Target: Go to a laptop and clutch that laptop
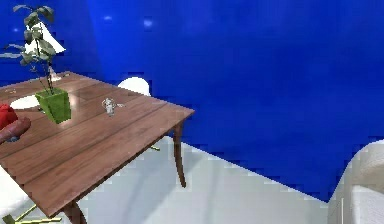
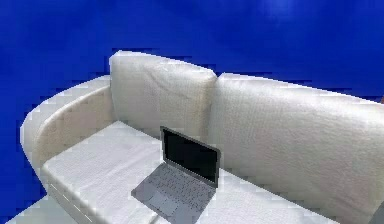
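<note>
Gripper state: I cannot tell it from these pictures, so I treat it as unknown before I command any reach.

Target position: the laptop [image 2: 181, 172] lies on the seat cushion of a white sofa [image 2: 270, 115]. Its lid is up, its dark screen faces the camera, and it sits back from the seat's front edge, left of the middle of the arm side view.

Hazards, as I judge them:
1. Misalignment. If the arm's line of reach lies to one side of the laptop, a straight extension may pass beside it.
2. Collision while correcting. The forward view shows a wooden table [image 1: 100, 145] close ahead, carrying a potted plant [image 1: 50, 95]. Driving on without care could strike the table's corner or leg.
3. Soft support. The cushion may give under contact, so the laptop may tilt or slide toward the backrest.
4. Raised lid. A grasp on the thin screen could fold it down or slip off.
</note>
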Tool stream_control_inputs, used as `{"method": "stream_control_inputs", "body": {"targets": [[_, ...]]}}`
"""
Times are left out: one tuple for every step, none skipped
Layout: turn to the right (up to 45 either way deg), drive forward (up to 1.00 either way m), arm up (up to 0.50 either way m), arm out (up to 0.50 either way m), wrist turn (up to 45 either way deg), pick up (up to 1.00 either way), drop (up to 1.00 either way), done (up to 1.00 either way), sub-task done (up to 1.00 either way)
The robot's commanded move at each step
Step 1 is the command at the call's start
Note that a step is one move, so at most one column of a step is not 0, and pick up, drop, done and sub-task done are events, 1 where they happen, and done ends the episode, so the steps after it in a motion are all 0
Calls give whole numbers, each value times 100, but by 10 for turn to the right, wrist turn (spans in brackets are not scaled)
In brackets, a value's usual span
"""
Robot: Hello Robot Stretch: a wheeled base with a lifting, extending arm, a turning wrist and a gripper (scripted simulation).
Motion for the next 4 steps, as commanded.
{"method": "stream_control_inputs", "body": {"targets": [[0, 0, 50, 0, 0, 0, 0, 0, 0], [0, 0, 10, 0, 0, 0, 0, 0, 0], [0, 0, 0, 20, 0, 0, 0, 0, 0], [0, 0, 0, 0, 450, 0, 0, 0, 0]]}}
